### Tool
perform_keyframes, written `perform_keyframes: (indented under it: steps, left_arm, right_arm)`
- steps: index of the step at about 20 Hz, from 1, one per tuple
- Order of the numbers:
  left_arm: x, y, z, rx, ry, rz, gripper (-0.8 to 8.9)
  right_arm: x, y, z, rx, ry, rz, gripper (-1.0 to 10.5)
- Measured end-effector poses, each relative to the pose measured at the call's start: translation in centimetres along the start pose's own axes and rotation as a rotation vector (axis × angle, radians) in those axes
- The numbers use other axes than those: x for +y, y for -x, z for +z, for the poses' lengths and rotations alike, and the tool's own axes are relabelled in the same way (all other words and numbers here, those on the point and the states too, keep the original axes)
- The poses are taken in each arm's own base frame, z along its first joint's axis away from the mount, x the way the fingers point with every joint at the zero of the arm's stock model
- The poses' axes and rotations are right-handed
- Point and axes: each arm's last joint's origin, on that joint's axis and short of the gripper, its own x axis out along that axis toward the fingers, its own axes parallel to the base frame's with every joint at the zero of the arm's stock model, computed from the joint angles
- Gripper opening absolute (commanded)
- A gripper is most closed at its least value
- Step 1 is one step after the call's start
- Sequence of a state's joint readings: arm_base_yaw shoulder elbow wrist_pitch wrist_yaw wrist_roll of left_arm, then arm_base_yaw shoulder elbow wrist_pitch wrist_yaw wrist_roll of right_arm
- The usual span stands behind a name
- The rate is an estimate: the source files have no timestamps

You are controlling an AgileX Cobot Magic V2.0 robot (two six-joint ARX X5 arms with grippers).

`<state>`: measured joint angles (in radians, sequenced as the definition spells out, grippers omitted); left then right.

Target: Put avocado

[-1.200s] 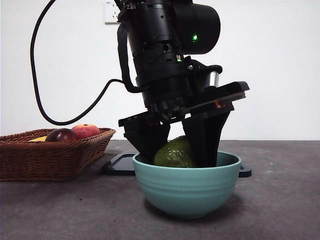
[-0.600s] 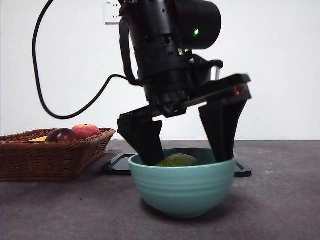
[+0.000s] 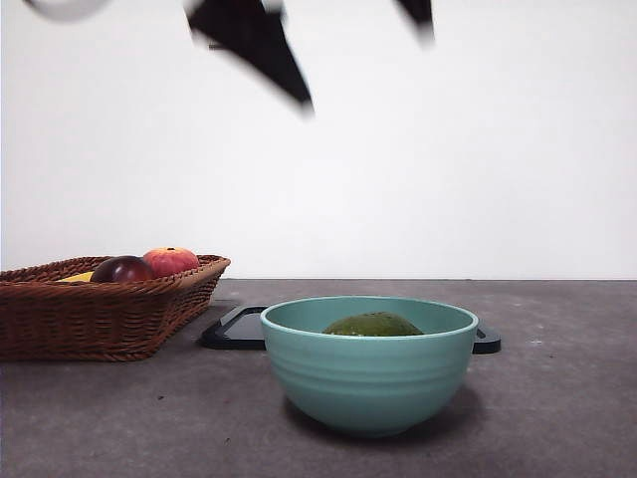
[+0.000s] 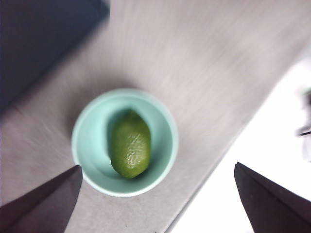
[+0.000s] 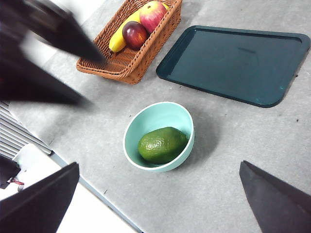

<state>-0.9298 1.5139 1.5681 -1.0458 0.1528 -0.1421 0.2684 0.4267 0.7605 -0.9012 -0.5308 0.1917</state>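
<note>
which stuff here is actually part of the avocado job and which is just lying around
Part of the job:
- avocado, lying in the bowl
- teal bowl that holds it
- left gripper, open, high above the bowl

Just lying about:
- wicker basket with a dark red fruit, a peach and a banana
- dark tray
- right gripper, open, holding nothing
</note>
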Motion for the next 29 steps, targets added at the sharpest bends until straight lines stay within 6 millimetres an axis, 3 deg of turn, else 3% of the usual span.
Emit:
perform_keyframes:
  steps: [3, 6, 9, 12, 16, 18, 23, 29]
  left_arm:
    - [-0.6, 7.1, -2.5, -0.152, -0.035, 0.030, 4.99]
    - [-0.8, 12.9, -6.2, -0.271, -0.061, 0.070, 4.99]
    - [-0.7, 16.0, -10.4, -0.349, -0.077, 0.079, 4.99]
    - [-0.1, 16.5, -14.6, -0.383, -0.081, 0.078, 4.99]
    - [0.9, 15.5, -19.8, -0.431, -0.054, 0.097, 4.99]
    - [1.3, 15.3, -21.5, -0.479, -0.034, 0.134, 4.99]
    - [1.4, 15.8, -22.6, -0.539, -0.025, 0.126, 4.99]
    - [1.4, 15.7, -22.6, -0.538, -0.024, 0.126, 4.99]
  right_arm:
    - [0.0, 0.0, 0.0, -0.001, 0.000, -0.007, 6.0]
    - [0.0, 0.0, 0.1, -0.011, 0.005, -0.006, 5.7]
    - [0.0, 0.0, 0.3, -0.027, 0.000, -0.002, 5.7]
    - [0.0, 0.0, 0.3, -0.027, -0.010, -0.002, 5.7]
    - [0.0, 0.0, 0.3, -0.024, -0.020, 0.006, 5.7]
    - [-0.1, -0.3, 0.4, -0.005, -0.044, 0.018, 5.7]
    - [-0.7, -3.1, 1.3, 0.131, -0.103, 0.042, 5.7]
    - [-0.7, -10.6, 2.4, 0.333, -0.090, 0.037, 5.7]
